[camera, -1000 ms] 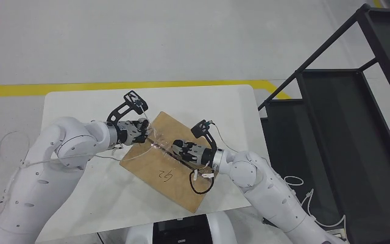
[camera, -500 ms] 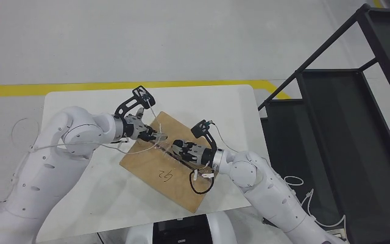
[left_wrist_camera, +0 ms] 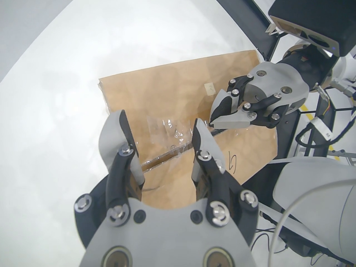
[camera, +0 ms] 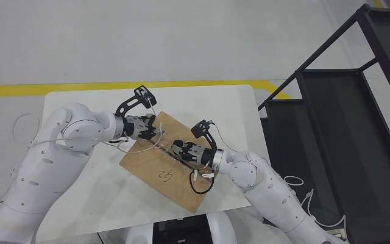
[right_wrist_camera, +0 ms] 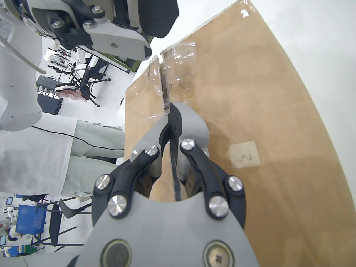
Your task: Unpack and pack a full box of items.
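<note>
I see the white desk (camera: 109,195) under both arms, and the closed cardboard box (camera: 183,177) lying flat on it, directly beneath both end effectors. The left end effector (left_wrist_camera: 160,129) hangs just above the box's near end. Its fingers are spread apart and hold nothing, and the centre seam of the box runs between them. The right end effector (right_wrist_camera: 170,112) sits farther along the same seam, facing the left one and close to it. Its fingers are pressed together with their tips down on the seam. Crumpled clear tape (right_wrist_camera: 180,54) covers the seam in the stretch between the two end effectors and reaches the right one's fingertips. I cannot tell whether those tips actually pinch it. A small paper label (right_wrist_camera: 244,154) sticks to the flap just to one side of the right end effector, and a handwritten mark (camera: 164,175) sits on the flap beside it.
</note>
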